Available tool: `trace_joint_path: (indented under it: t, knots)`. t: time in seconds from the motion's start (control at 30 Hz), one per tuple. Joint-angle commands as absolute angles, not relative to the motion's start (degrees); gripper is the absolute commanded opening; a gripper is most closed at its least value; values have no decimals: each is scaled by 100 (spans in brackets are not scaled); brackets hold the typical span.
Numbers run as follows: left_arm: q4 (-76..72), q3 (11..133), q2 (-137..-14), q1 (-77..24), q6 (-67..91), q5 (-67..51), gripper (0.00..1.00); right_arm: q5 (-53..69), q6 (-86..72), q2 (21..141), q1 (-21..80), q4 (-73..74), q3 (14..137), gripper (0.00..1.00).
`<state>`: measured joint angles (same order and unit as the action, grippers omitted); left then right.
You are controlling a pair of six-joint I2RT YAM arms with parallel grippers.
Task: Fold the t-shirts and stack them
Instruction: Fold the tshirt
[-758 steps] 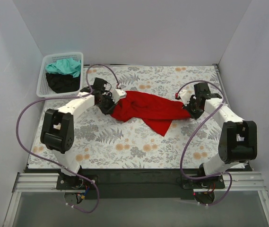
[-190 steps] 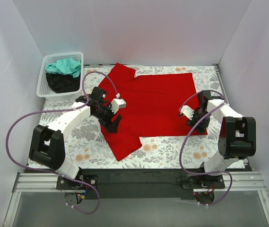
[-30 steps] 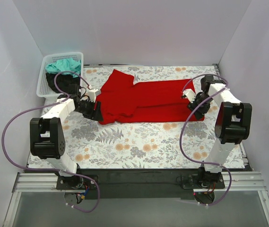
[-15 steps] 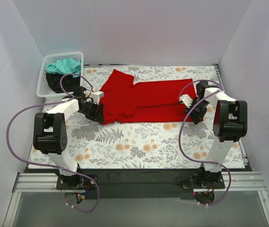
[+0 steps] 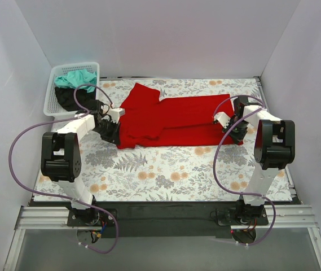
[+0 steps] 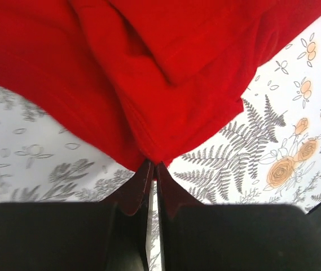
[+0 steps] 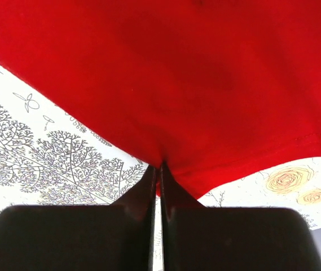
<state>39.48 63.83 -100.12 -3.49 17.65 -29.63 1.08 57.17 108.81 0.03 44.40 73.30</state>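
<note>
I find the red t-shirt lying on the table as a long band, doubled along its length, with its long axis running left to right between the two arms. The left gripper is at the band's left end, jaws closed to a sliver, pinching the near corner of the cloth. The right gripper is at the right end in the same condition, nipped onto the near hem. From each gripper the cloth extends away towards the far side and inward to the centre. A sleeve juts out at the far left end. Each arm is nearest its own end, so I judge the next fold must carry one end over onto the other, across the long axis. A teal shirt and a black shirt wait in the basket at far left.
</note>
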Motion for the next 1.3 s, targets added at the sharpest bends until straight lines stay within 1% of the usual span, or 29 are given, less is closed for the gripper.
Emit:
trace_joint_path:
  t: [0.0,0.1,0.23,0.47,0.67,0.83,0.9,0.93,1.07,1.27]
  knots:
    - [4602,7056,-9993,-282,1363,-2532,0,-228,5836,10872,-18,4342,7119,1]
    - [5261,7566,-10089,-246,880,-2172,0,-343,5950,10776,-18,4307,7005,1]
    - [5791,7717,-10283,-237,502,-1951,0,-413,6064,10600,-18,4342,6786,1]
    - [5626,7058,-10327,-246,308,-1644,0,-536,6442,9976,-9,4298,5986,1]
    - [5335,6961,-10257,-246,352,-1906,0,-466,6363,9967,-18,4333,5950,1]
    - [5572,6987,-10002,-246,62,-2284,12,-440,6416,9757,-17,4438,5959,1]
    - [5607,7084,-9932,-237,123,-2399,19,-352,6390,9677,-17,4482,6020,1]
    - [5625,7110,-9897,-237,158,-2521,27,-308,6364,9659,-18,4500,6073,1]
    - [5573,7058,-9800,-237,404,-2873,40,-167,6258,9711,-17,4675,6310,1]
    - [5098,6803,-9835,-237,1370,-3155,42,-176,6232,9730,-17,4720,6275,1]
